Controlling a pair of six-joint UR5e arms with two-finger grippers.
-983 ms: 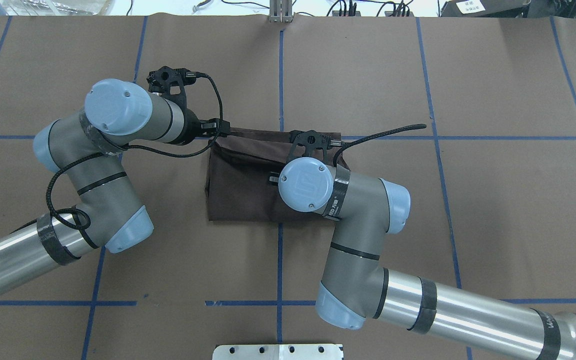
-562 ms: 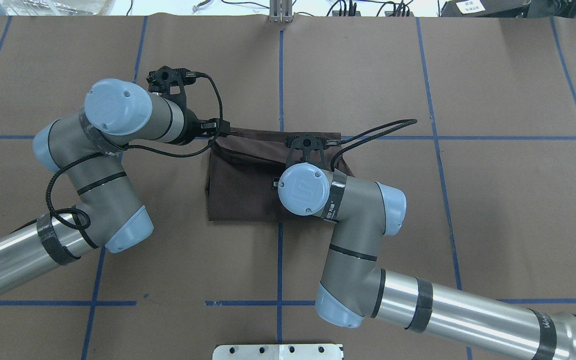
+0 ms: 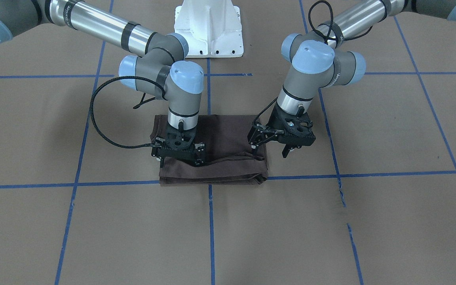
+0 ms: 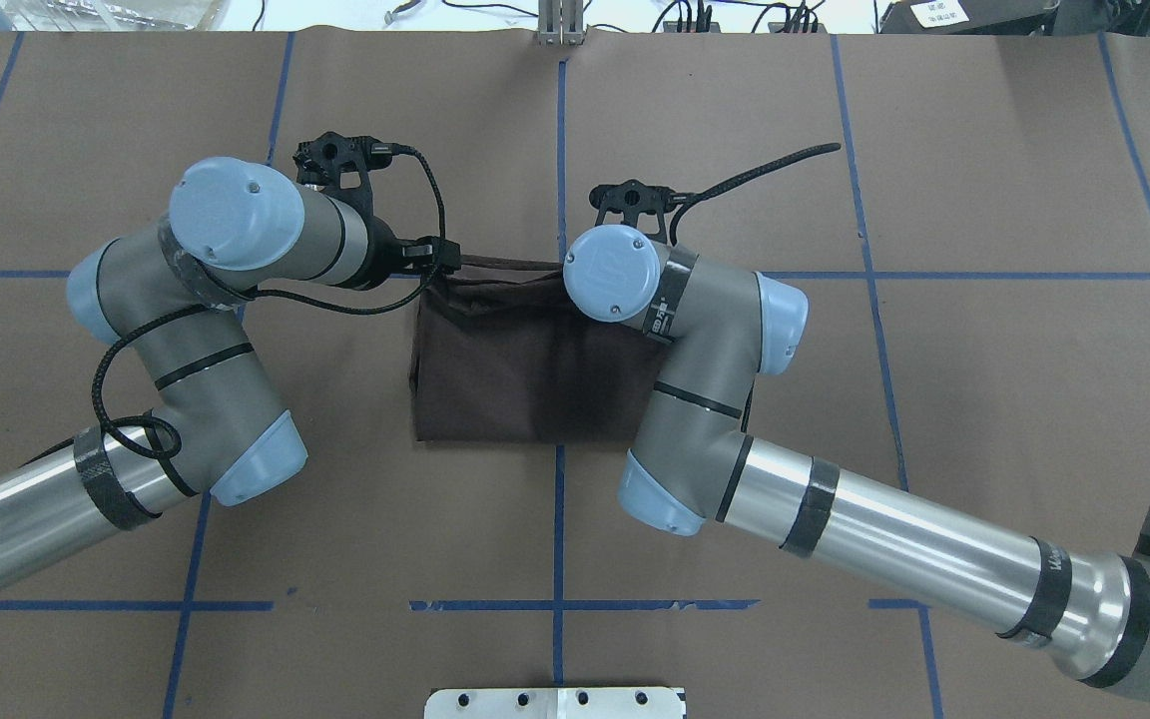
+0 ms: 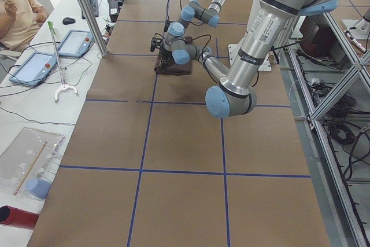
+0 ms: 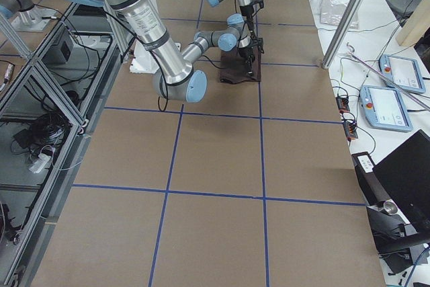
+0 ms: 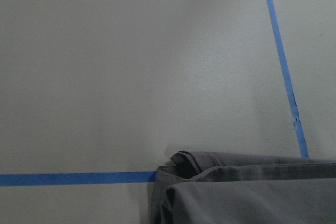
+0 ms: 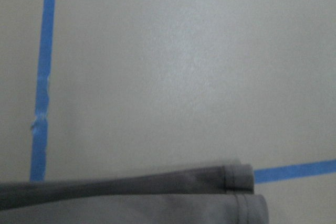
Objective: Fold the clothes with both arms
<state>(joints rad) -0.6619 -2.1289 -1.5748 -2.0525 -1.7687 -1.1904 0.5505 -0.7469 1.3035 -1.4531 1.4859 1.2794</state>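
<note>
Folded dark brown T-shirt (image 3: 212, 152) lies on the brown paper table cover (image 3: 331, 221) at a crossing of the blue tape lines (image 3: 93, 183). Right gripper (image 3: 179, 155) stands directly over the shirt's top layer near one end of its far edge, fingers down on the cloth; it is open, not pinching the fabric. Left gripper (image 3: 269, 149) stands at the opposite corner, jaws parted: one finger hovers well above the lifted fold there, the other hangs beyond the shirt's edge. White pedestal base (image 3: 209, 27) stands well behind both grippers.
</note>
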